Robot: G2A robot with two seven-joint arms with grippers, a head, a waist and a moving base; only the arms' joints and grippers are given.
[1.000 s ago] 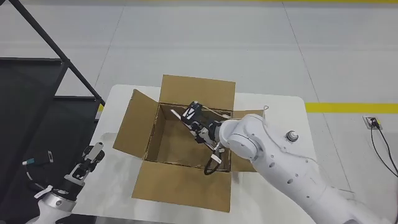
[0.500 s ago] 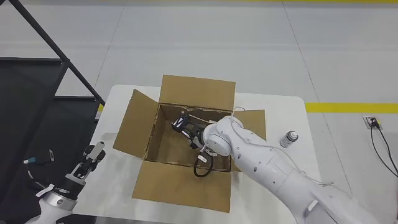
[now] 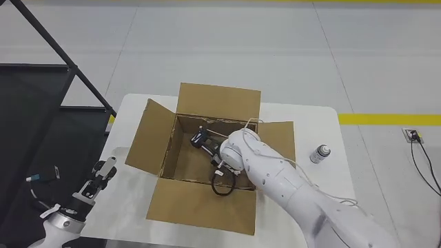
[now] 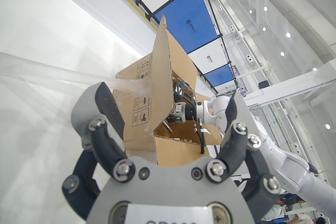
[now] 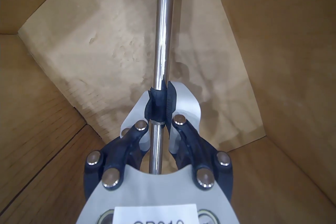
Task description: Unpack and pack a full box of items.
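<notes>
Inside the box: the right gripper [image 5: 160,97] sits low within the cardboard box [image 3: 219,101], which stands open at table centre. Its jaws are clenched on a metal rod [image 5: 164,25].
Rod position: it is held crosswise to the gripper's fingers. The long part projects ahead over the brown paper liner [image 5: 105,38] on the box floor, and the other part runs on beyond the fingers, out of view below the palm. Whether the far end touches the liner cannot be told.
Grip contact: the dark pads [image 5: 172,98] press on opposite sides of the shaft, with no gap visible.
Idle arm: the left gripper [image 4: 169,100] is released, jaws spread wide and holding nothing. It is near the table edge at about 8 o'clock of the box, well apart from it.
Other item: a spray can [image 3: 318,153] stands upright on the table [image 3: 310,120] at 3 o'clock of the box, apart from its flap.
Handling, judged: the rod looks stiff, polished and not fragile, and is probably dense for its thickness. The smooth round surface is likely slippery, so an off-centre hold may let it pivot or slide through the pads.
Recommended hold: across the shaft near mid-length, pads square to it and clamped firmly.
Risk: the projecting end could catch a box wall or flap, and on a flat surface the rod may roll.
</notes>
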